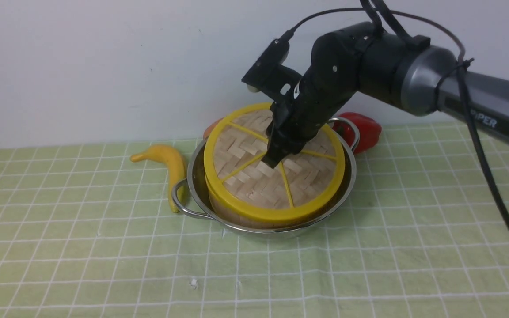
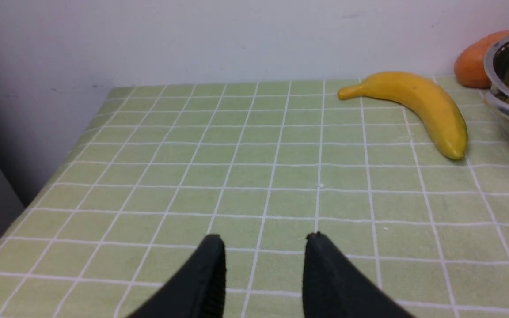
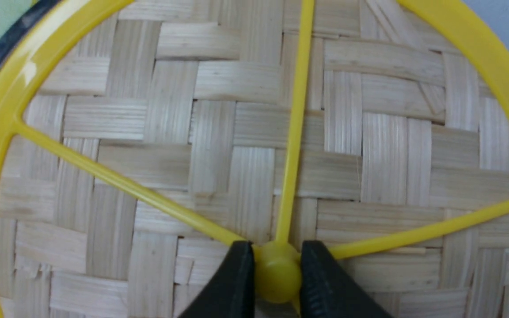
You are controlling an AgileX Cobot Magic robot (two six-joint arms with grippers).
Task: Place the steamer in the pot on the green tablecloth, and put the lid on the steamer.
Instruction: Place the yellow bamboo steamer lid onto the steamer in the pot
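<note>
Snugly, right hand around lid hub

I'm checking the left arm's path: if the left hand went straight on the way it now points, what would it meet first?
Probably the green tablecloth: the open left hand angles down at bare cloth. The banana and pot lie off to one side, though depth is hard to judge.

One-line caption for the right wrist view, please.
Right gripper pinching the woven bamboo lid at its centre, where the yellow spokes meet.
</note>
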